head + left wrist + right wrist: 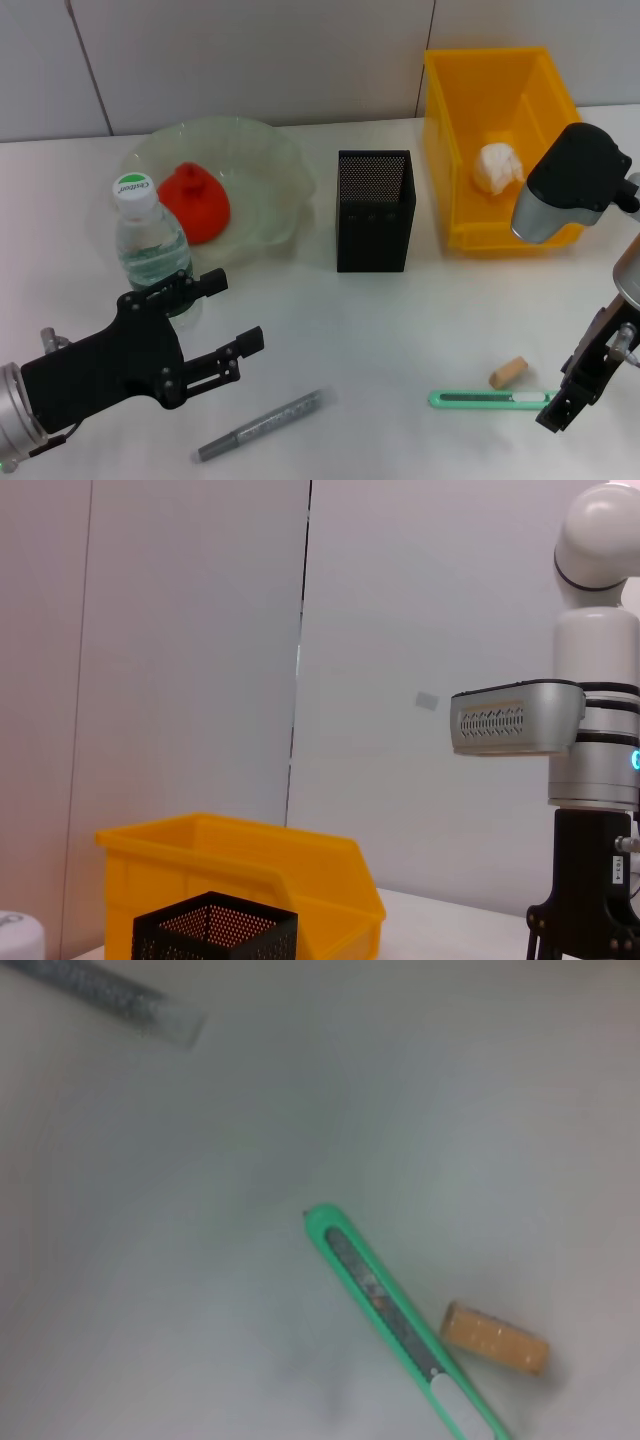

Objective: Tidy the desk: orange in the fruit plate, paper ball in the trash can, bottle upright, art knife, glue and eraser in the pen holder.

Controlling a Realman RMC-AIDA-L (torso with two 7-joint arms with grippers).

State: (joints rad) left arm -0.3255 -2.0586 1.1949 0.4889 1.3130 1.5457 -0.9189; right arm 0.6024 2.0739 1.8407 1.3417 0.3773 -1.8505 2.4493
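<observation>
Currently, left to right as I see it:
Left gripper: black fingers spread wide, holding nothing, hovering beside the upright clear plastic water bottle with the green-topped cap.
Fruit plate: the translucent pale-green plate holds the orange-red fruit.
Glue: I take the grey glitter stick lying on the white desk for it.
Pen holder: black mesh box, centre, nothing visible inside.
Art knife: green plastic cutter, flat, tan eraser block just beside.
Right gripper: over the knife's end; its jaws are open.
Advice: I'd descend squarely across the handle, clear of the eraser.
</observation>
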